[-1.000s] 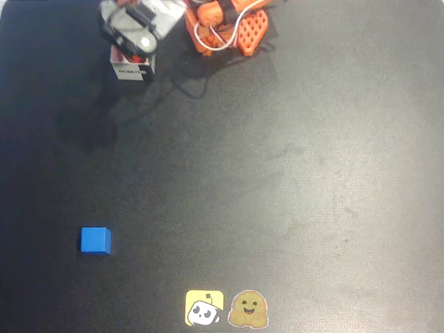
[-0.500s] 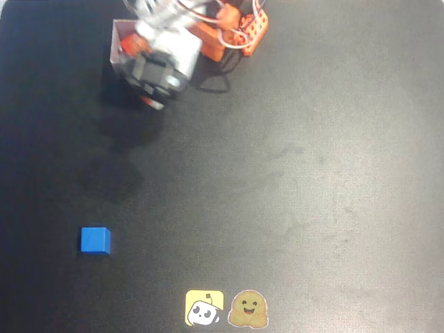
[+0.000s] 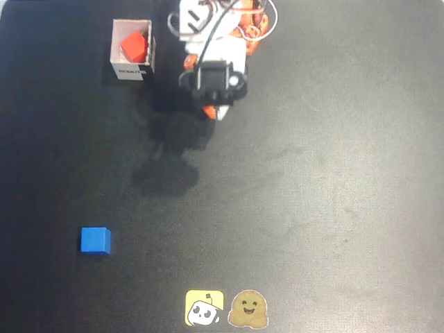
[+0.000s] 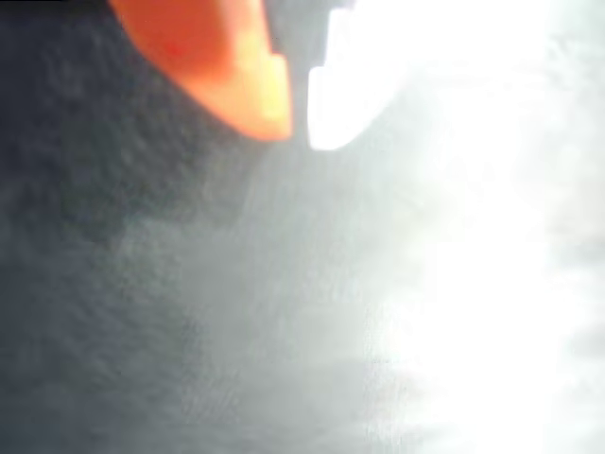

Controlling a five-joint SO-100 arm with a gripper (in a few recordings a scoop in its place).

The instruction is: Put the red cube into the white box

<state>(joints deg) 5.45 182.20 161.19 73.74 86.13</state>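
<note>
The red cube [image 3: 134, 47] lies tilted inside the white box [image 3: 116, 46] near the surface's [image 3: 312, 173] top edge, left of centre. The gripper [image 4: 298, 118] hovers beside it, jaws nearly pressed together, holding nothing. A blue cube [image 3: 95, 241] sits well apart.

In the overhead view, the arm [image 3: 211, 52] was seen to be built of white and orange printed parts, with an orange perforated base piece at the top edge and a black motor block with a small round silver fitting near the wrist. Thin white and dark cables were looped over the upper segments, and an orange tip was visible below the black block. In the wrist view, the gripper [image 4: 298, 118] was shown as one orange finger [image 4: 213, 61] and one white finger [image 4: 354, 80], both rounded at the tip, the white one washed out by glare.
</note>
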